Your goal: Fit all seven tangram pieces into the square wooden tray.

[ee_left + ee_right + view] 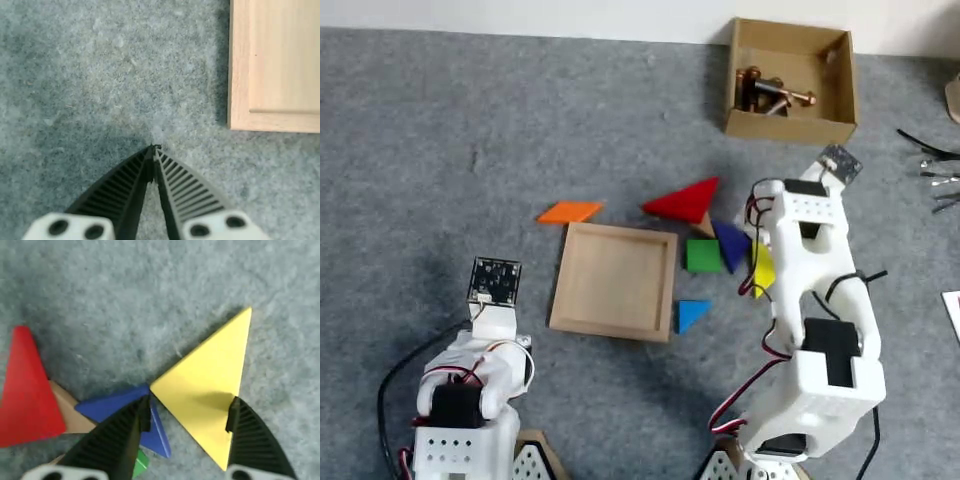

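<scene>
High view records the square wooden tray flat on the grey bench ahead of the two arms, with all seven pieces outside it: orange parallelogram just off its far-left corner; red triangle, tan triangle, dark blue triangle, green square and yellow triangle clustered off its right side; light blue triangle beside its near-right corner. A cardboard box holding copper-coloured metal parts stands well apart at the far edge. The wrist views supply what the arm bodies mask from above. Left pincer: fingers pressed together, tips meeting, holding nothing, low over bare bench; one corner of the tray lies near it, apart, no contact. Right pincer: spread wide, straddling the yellow triangle, one fingertip at the corner where that piece meets the dark blue triangle, the other over its opposite edge; contact with the piece cannot be confirmed. Red, tan and green pieces lie just beyond the dark blue one, on the side away from the yellow
</scene>
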Tool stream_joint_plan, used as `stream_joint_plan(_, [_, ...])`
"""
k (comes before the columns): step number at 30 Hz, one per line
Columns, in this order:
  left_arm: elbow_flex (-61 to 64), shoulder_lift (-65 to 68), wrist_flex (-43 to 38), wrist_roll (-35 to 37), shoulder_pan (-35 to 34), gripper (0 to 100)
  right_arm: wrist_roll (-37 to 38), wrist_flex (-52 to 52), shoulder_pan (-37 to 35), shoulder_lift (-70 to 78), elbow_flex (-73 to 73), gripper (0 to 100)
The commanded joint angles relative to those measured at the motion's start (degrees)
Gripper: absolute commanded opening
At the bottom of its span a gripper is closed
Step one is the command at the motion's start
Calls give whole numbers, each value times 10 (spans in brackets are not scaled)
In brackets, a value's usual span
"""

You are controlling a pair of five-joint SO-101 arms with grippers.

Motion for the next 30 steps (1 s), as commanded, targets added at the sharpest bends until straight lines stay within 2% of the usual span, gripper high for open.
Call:
stream_joint_plan(1, [11, -9, 3, 4, -7, 5, -5, -15, -6, -7, -32, 236])
stream_joint_plan(10, [11, -9, 3, 4, -7, 5, -5, -38, -6, 79, -37, 238])
stream_joint_plan(24, [11, -9, 3, 4, -7, 5, -5, -37, 4, 87, -44, 239])
stream_joint_plan(30, [11, -9, 3, 4, -7, 5, -5, -36, 7, 87, -43, 324])
